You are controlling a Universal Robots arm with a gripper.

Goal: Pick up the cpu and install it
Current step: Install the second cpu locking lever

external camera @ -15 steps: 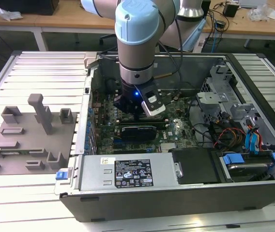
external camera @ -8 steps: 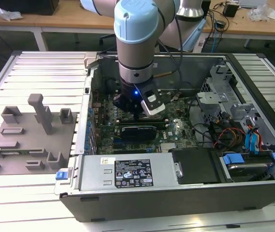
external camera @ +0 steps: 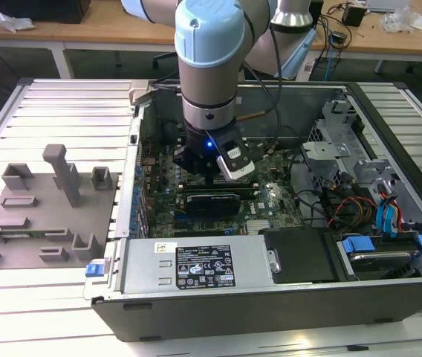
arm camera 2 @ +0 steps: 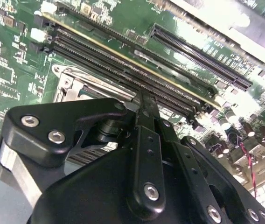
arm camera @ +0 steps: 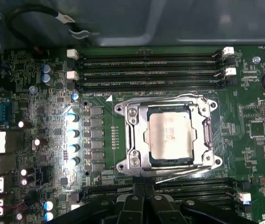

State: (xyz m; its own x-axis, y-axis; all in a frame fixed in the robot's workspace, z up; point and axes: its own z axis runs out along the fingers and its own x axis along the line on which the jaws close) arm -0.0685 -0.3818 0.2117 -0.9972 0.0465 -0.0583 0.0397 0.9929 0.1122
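The cpu (arm camera: 170,136) sits flat in the metal socket (arm camera: 137,161) on the green motherboard (arm camera: 39,93). In the first wrist view, it lies at twelve o'clock from the gripper (arm camera: 144,187), whose fingers are pressed together, holding nothing.

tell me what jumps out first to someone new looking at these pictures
The pale blue and silver robot arm plunges into the open black computer case, its black gripper low over the green motherboard. In the first wrist view, the silvery square cpu sits inside the shiny metal-framed socket, below the dark memory slots.
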